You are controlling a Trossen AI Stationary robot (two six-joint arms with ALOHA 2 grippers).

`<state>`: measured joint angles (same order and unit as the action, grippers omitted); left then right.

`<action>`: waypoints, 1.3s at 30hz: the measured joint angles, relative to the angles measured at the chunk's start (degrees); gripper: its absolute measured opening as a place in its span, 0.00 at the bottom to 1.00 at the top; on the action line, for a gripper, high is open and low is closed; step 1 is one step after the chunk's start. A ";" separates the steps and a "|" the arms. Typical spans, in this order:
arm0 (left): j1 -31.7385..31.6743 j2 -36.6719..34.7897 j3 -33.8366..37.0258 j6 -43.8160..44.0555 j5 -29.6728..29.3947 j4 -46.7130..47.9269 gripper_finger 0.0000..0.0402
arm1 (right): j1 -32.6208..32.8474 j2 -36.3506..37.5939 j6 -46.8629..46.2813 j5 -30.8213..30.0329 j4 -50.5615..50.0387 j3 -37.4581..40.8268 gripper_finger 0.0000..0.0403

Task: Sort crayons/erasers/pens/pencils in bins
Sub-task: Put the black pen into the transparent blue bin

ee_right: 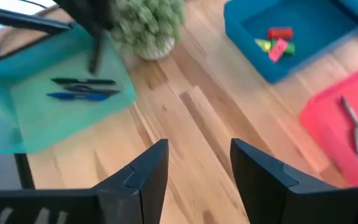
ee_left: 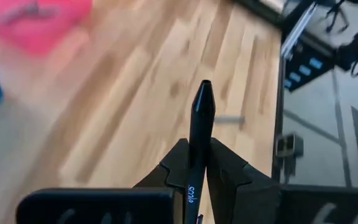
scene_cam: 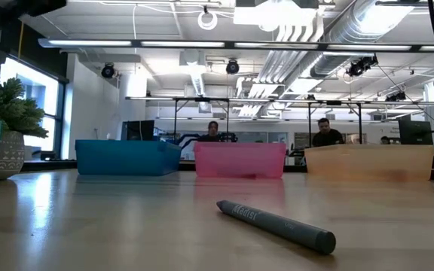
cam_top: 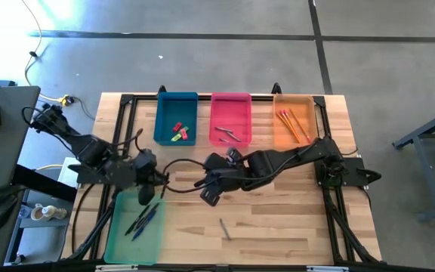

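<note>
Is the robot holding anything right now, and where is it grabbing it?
The left gripper holds a black pen, pinched low on its barrel. The right gripper is open and holds nothing.

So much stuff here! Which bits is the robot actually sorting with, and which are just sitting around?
Part of the job:
- blue bin with erasers
- pink bin with crayons
- orange bin with pencils
- green bin with pens
- loose crayon on the table
- pen in the left claw
- right claw, open

Just around:
- potted plant
- people in the background

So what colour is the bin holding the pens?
Light green bin, clearest in the right wrist view.
</note>
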<state>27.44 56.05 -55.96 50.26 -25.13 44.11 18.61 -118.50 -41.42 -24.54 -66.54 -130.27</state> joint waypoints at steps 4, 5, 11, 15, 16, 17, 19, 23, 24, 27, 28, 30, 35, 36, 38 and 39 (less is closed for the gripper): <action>4.68 1.03 0.00 9.84 0.60 6.40 0.05 | 0.00 -0.12 -2.81 2.01 -0.06 2.19 0.41; 6.07 1.40 0.00 12.47 0.75 7.77 0.05 | 0.01 -0.03 -3.66 2.94 0.41 2.67 0.41; 14.54 6.03 0.00 27.08 2.18 9.32 0.05 | 0.04 -0.05 -9.42 5.58 -0.27 3.79 0.41; 18.20 10.16 0.00 35.16 3.75 9.88 0.05 | 0.19 -0.02 -10.08 6.11 -0.31 3.75 0.41; 18.86 11.27 0.00 36.88 4.64 9.94 0.05 | 0.26 -0.02 -9.99 6.23 -0.29 3.75 0.41; 19.45 12.33 0.00 38.37 5.49 9.96 0.05 | 0.39 -0.02 -9.95 6.52 -0.29 3.75 0.41; 20.66 14.30 0.00 41.09 6.54 9.93 0.05 | 0.74 -0.03 -10.05 7.29 -0.30 3.75 0.41; 22.75 17.97 0.00 45.82 8.67 10.15 0.05 | 1.88 -0.04 -10.21 7.46 -0.16 3.75 0.41; 23.16 18.78 0.00 46.93 9.21 10.14 0.05 | 2.19 -0.04 -10.55 7.46 -0.13 3.75 0.41; 24.42 21.12 0.00 49.60 11.37 10.58 0.05 | 3.00 -0.39 -12.77 7.41 0.05 3.66 0.41; 24.80 21.72 0.00 50.39 12.25 10.77 0.05 | 3.31 -0.61 -13.37 7.43 0.08 3.66 0.41; 25.34 22.97 0.00 51.78 13.84 11.56 0.05 | 3.77 -1.36 -14.60 7.42 0.13 3.68 0.41; 26.25 24.80 0.00 53.24 16.45 14.88 0.05 | 4.81 -3.37 -15.73 7.81 0.61 3.68 0.41; 26.25 24.95 0.00 53.27 16.98 15.63 0.05 | 5.03 -3.87 -16.49 8.02 0.74 3.68 0.41; 26.25 25.05 0.00 53.21 17.45 16.37 0.05 | 5.41 -5.04 -17.45 8.58 0.64 3.68 0.41; 26.23 25.05 0.00 53.12 17.54 16.55 0.05 | 5.69 -5.52 -17.71 8.75 0.70 3.68 0.41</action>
<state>53.67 81.10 -55.96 103.38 -7.60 60.65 24.30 -124.02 -59.13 -15.78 -65.84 -126.58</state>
